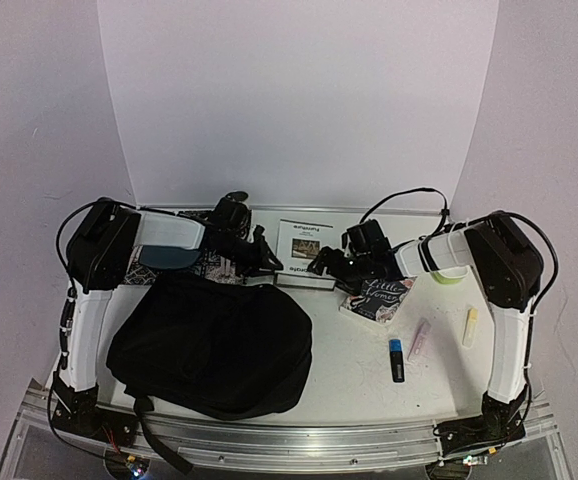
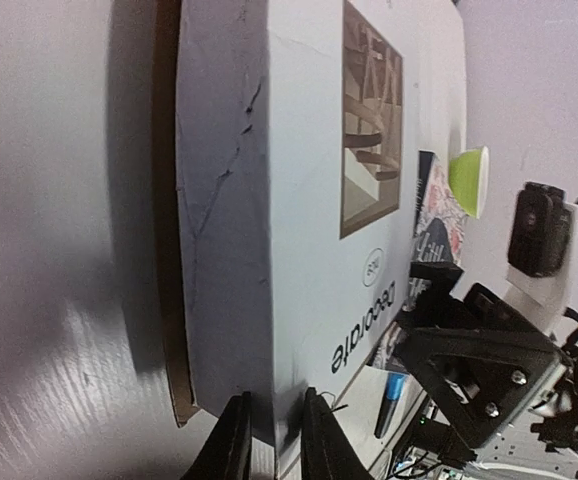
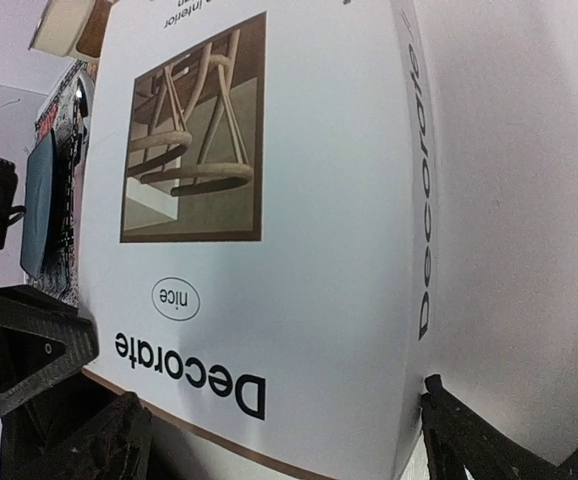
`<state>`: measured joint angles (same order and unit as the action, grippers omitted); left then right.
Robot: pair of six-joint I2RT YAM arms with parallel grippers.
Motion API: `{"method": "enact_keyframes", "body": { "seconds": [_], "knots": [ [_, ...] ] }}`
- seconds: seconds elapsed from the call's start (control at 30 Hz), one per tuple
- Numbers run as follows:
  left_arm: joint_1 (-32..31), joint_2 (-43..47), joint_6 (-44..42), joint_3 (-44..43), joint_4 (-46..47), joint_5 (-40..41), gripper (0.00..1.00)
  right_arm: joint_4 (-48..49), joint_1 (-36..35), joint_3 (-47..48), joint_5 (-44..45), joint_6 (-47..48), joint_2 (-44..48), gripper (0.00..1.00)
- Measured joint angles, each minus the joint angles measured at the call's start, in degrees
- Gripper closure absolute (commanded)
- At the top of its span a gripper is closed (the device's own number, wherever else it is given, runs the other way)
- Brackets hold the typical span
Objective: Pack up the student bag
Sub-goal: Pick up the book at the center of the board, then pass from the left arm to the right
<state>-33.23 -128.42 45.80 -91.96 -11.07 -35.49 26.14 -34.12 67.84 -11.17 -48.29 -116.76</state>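
Between left fingers [image 2: 231, 445]: edge of white book [image 2: 299, 200], pinched narrow; right fingers [image 3: 464, 435]: spread wide, one either side of same book; bag [image 1: 209, 345]: slumped on surface [image 1: 359, 355], just nearside of left fingers.

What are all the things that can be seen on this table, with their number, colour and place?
student bag: 1, black, front left
white book: 1, white with chair photo, back centre
patterned book: 1, dark, right of centre
patterned item: 1, dark, under the plate
plate: 1, dark teal, back left
cup: 1, lime green, back right
marker: 1, black and blue, front right
pink stick: 1, pale pink, beside marker
yellow stick: 1, pale yellow, far right
table: 1, white
left pincer: 1, black, closed on white book's edge
right pincer: 1, black, open astride white book
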Motion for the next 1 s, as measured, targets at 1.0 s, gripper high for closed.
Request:
{"method": "enact_keyframes", "body": {
  "seconds": [1.0],
  "knots": [
    [-1.06, 8.87, 26.36, 13.15, 22.70, 1.85, 1.00, 24.19, -0.69, -18.78, 1.20, -25.28, 9.66, 0.02]
  ]
}}
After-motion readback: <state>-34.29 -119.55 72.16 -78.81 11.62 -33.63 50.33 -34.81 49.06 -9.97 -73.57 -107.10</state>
